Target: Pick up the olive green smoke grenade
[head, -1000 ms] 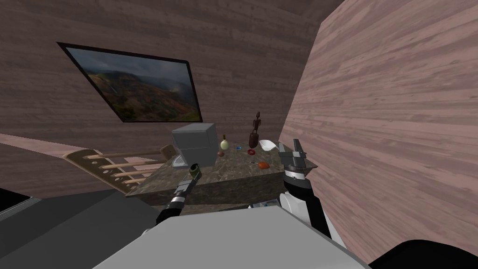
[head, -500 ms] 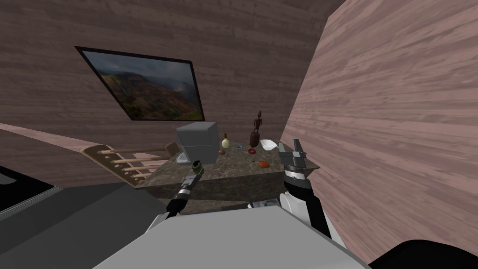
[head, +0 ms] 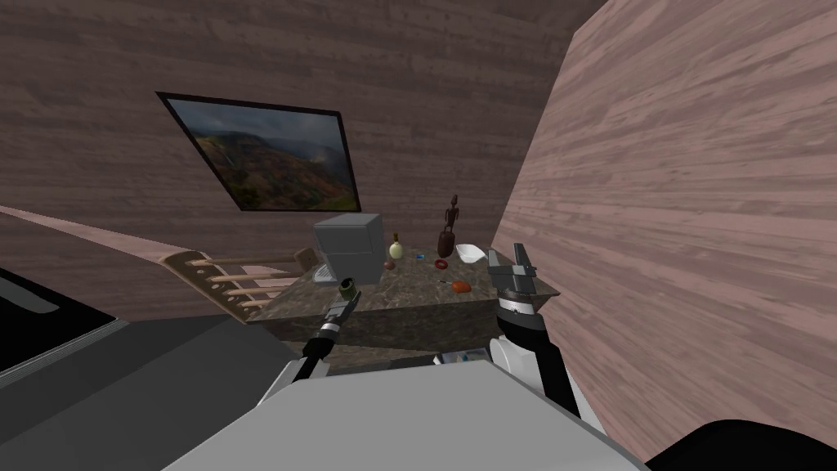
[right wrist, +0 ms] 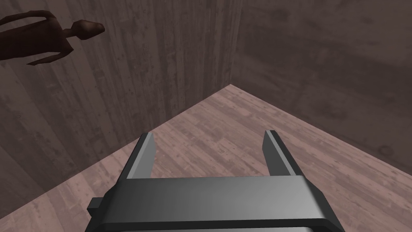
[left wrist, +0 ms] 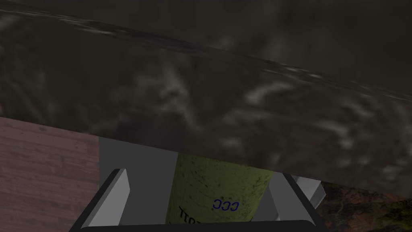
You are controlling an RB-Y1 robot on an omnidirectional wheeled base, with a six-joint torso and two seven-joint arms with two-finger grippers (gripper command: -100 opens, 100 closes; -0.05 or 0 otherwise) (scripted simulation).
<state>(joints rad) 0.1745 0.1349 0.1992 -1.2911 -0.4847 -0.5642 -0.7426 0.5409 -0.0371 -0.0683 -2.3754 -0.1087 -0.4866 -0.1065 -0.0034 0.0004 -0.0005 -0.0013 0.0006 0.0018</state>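
Change of view: the head camera has been turned since a second ago, so the wall picture (head: 274, 159) and the wooden rack (head: 225, 282) are seen further right.
Change of arms: the left gripper (head: 346, 293) has stayed about the grenade; the right gripper (head: 511, 263) has been kept in place.
Left gripper state: the olive green smoke grenade (left wrist: 219, 193) is between the two open fingers (left wrist: 116, 197), not yet gripped, on the marbled table (left wrist: 201, 100).
Grenade's place: it still stands on the table, at the near edge (head: 348, 286).
Right gripper state: the fingers (right wrist: 277, 155) are spread wide, with nothing between them.
Counted on the table (head: 409, 286): one grey box (head: 349, 245), one pale bottle (head: 396, 248), one dark figurine (head: 447, 229), one white bowl (head: 468, 252), one red ring (head: 440, 264), one orange object (head: 462, 287).
Counted on the wall: one picture.
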